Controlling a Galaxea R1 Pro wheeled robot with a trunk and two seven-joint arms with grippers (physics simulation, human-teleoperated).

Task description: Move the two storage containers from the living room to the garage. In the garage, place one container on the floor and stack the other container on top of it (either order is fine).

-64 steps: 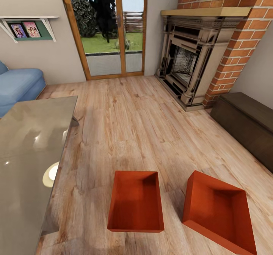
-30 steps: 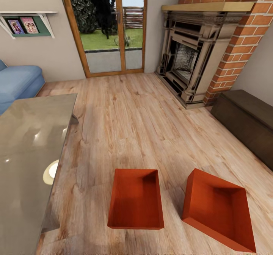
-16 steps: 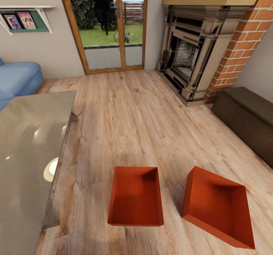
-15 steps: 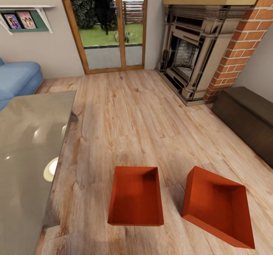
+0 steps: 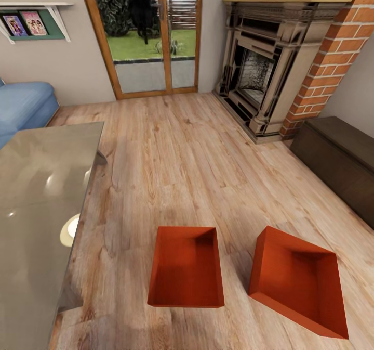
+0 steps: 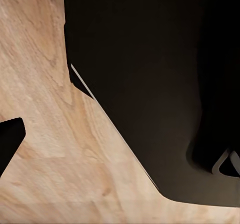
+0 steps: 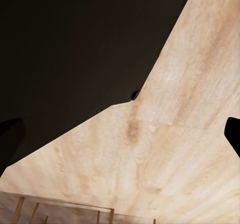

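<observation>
While both bins wait unlifted on the living-room planks, the step in hand reads as the approach before the first pick-up; nothing has gone to the garage yet. Item, nearest: orange-red rectangular plastic storage container, left one (image 5: 186, 268), at 6 o'clock in the head view, lidless, mouth up, set square to the robot. Item: second orange-red rectangular plastic storage container, right one (image 5: 298, 280), at 5 o'clock, skewed at an angle, close beside the first but apart from it, a strip of floor between them. Item: grey glossy table top (image 5: 36, 204), at 8 to 9 o'clock, with a pale round disc (image 5: 69, 232) showing at its edge. Item: light wood-plank floor (image 5: 176, 163), running from the bins to the far wall. Item: long dark low cabinet (image 5: 337, 157), at 3 o'clock. Item: blue sofa (image 5: 23, 105), at 10 o'clock. Item: red-brick fireplace (image 5: 280, 53), at 1 to 2 o'clock. Item: wood-framed glass doors (image 5: 150, 38), at 12 o'clock, garden beyond. Tools: the wrist views give planks (image 6: 55, 149) and large dark shapes; how wide either gripper stands I cannot tell, and neither is seen holding or touching a bin. Next move, as judged: bring an arm down to one thin wall of the nearer bin and close on the rim, minding the skewed neighbour.
</observation>
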